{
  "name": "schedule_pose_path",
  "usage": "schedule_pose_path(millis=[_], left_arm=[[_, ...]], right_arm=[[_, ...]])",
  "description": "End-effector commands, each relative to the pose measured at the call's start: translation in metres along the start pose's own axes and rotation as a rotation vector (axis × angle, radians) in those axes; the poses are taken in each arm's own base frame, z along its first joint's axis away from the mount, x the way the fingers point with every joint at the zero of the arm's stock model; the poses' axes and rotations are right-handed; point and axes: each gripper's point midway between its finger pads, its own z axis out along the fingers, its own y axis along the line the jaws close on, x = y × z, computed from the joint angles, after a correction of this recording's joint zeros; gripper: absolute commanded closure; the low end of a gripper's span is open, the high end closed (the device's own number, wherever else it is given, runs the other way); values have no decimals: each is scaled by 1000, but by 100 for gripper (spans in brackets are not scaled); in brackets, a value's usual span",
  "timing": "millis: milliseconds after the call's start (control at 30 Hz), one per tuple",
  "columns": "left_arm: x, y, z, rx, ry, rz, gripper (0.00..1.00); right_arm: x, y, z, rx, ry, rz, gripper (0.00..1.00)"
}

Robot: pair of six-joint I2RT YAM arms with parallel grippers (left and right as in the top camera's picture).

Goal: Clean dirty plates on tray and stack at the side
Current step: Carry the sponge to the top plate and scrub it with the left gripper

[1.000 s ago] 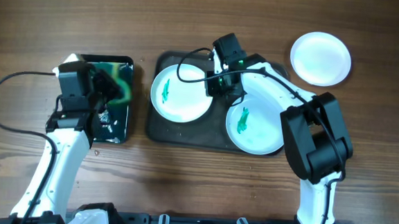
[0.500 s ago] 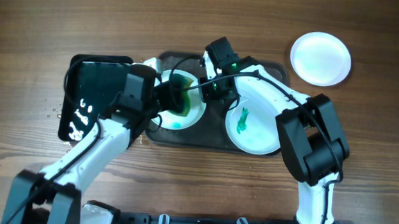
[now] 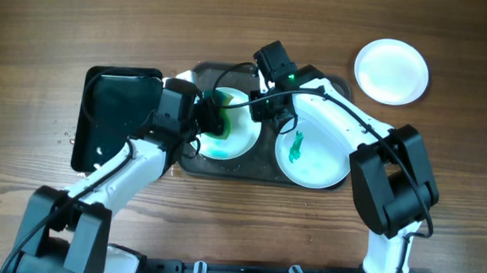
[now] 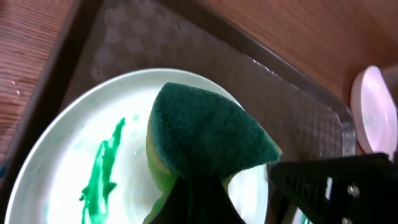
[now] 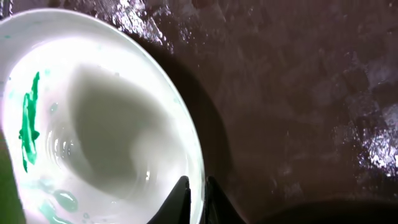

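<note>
Green sponge (image 4: 208, 134) sits clamped in left jaws; right jaws pinch plate (image 5: 106, 124) rim.

Robot lab bench: wooden table (image 3: 247, 217)

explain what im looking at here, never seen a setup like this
These are two robot arms at a wooden table, each ending in two fingers. One picture looks straight down from above; the other two come from cameras on the wrists. On the table a grey tray carries two white plates with green smears; a third plate, clean, sits off the tray, and a black tray lies at the other side. The left fingers hold a green sponge on the left plate. The right fingers pinch that plate's rim. The right plate lies free.
</note>
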Motion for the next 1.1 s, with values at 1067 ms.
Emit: schedule_pose_path(millis=[1067], left_arm=[[7, 134, 13, -598, -97, -25, 96]], right_arm=[[24, 6, 48, -68, 120, 67, 96]])
